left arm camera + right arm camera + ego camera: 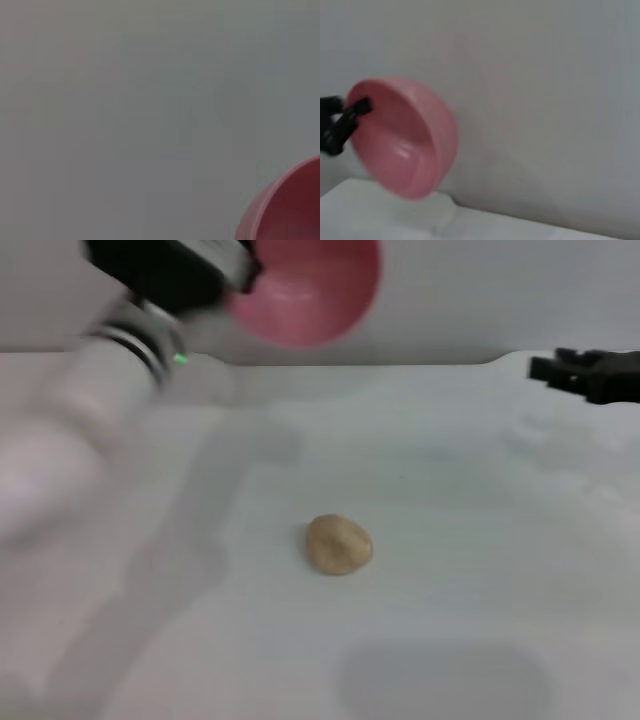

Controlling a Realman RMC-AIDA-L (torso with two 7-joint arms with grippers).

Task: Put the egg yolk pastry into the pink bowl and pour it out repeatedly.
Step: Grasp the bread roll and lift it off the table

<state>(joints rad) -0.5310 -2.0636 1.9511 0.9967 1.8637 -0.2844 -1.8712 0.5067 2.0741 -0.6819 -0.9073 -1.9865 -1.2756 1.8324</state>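
The pastry (339, 545) is seen lying alone on the white table (480, 540), near its middle. The bowl (310, 290) is held raised and tipped on its side by the left gripper (245, 275), clamped on its rim. The right gripper (545, 368) is parked at the far right; whether it is open cannot be told.

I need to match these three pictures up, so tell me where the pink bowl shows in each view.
Head view: the pink bowl is at the top centre, lifted and tipped on its side, held at its rim by the left pincer.
Left wrist view: only a part of its rim shows in the bottom right corner.
Right wrist view: at the left, tipped, mouth facing left.
Shared landmark: the pale wall behind the bowl.
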